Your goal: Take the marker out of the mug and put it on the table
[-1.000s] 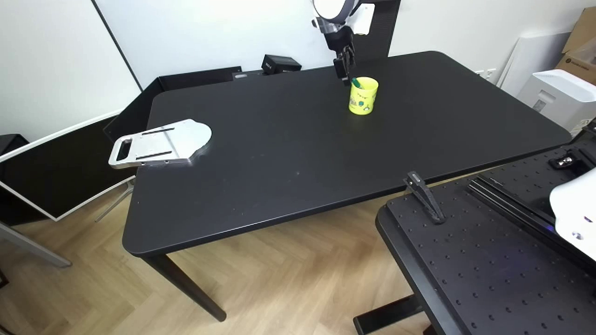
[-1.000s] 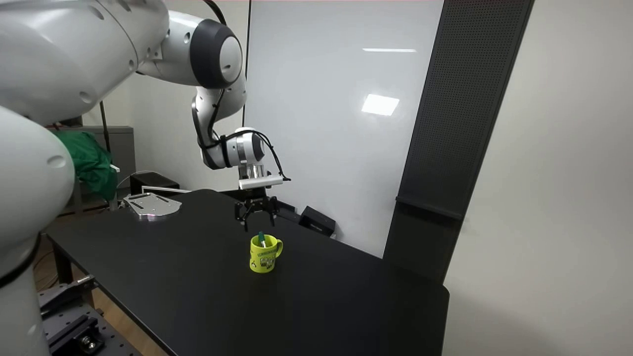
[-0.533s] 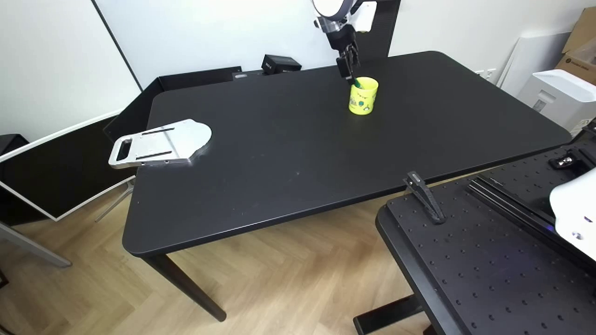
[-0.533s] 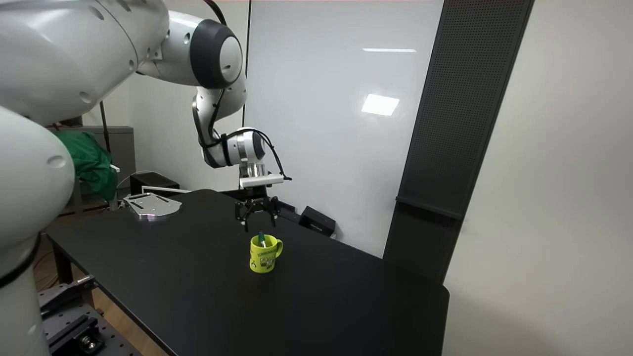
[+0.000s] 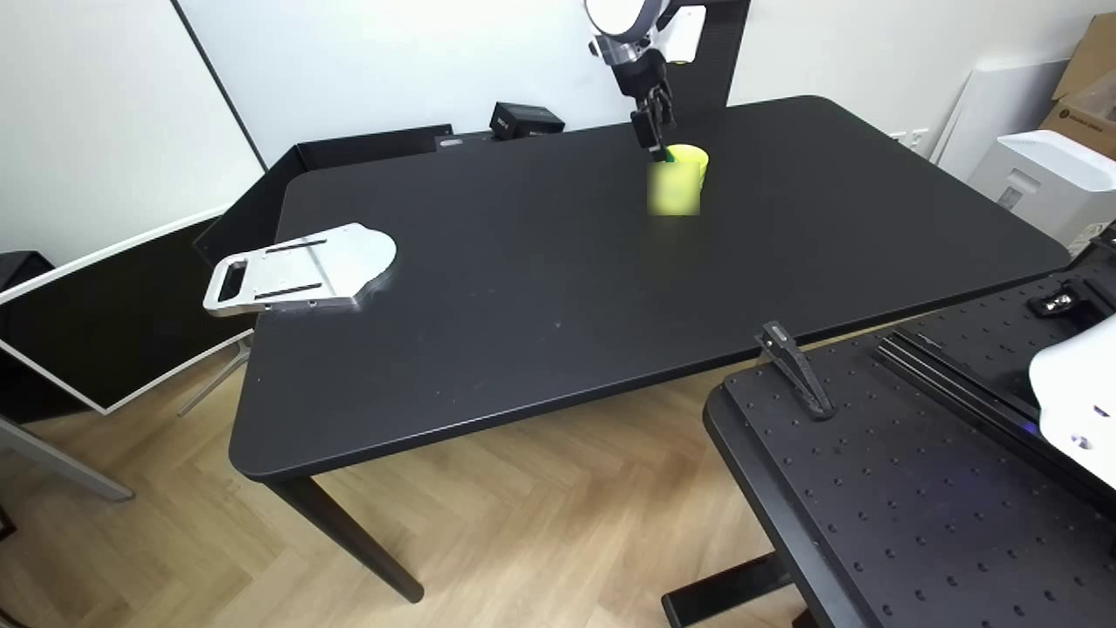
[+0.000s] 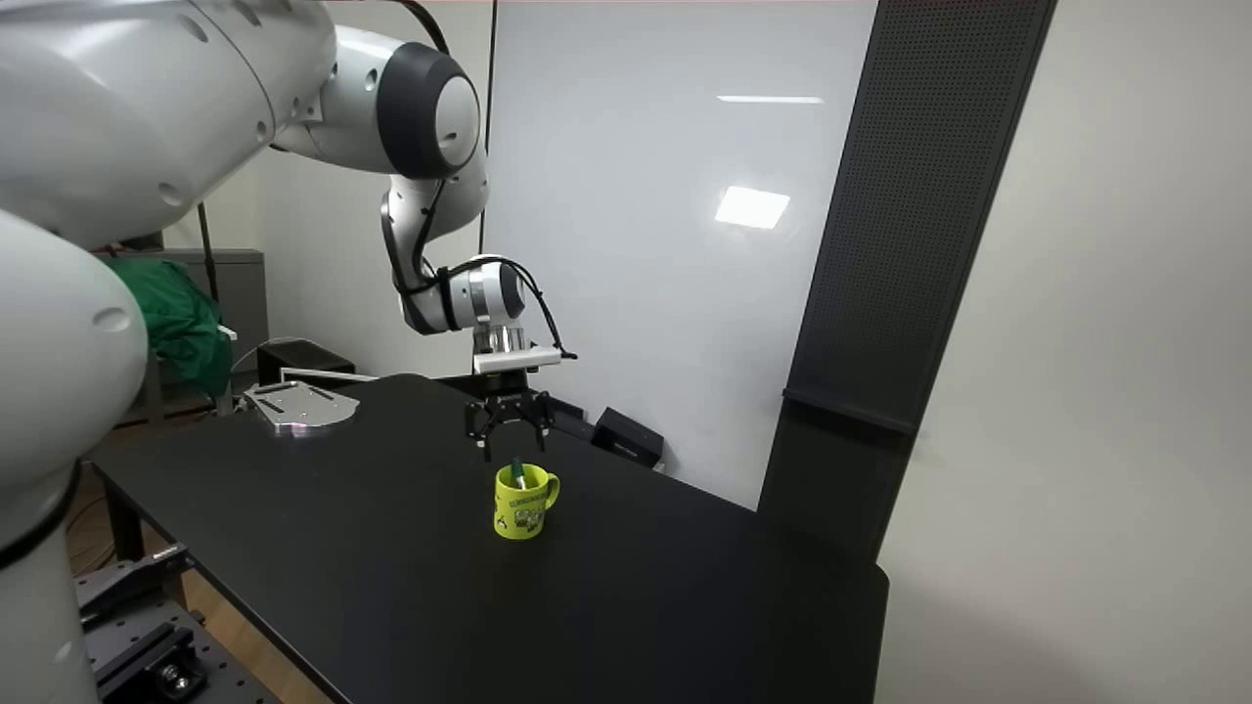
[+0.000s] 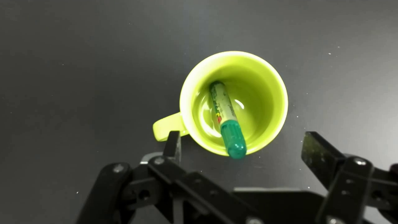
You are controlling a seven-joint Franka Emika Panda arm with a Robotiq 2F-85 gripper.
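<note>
Fingers (image 7: 321,155) spread wide, grasping nothing, about as high as half-second ago; marker (image 7: 228,116) leaning in mug (image 7: 261,93).

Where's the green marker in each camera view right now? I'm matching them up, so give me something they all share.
In an exterior view: marker in the upper half, right of centre; only a green sliver shows.
In an exterior view: marker left of and below centre, upper end showing.
Wrist view: marker near the centre, leaning.
Shared landmark: the yellow-green mug that holds it.
</note>
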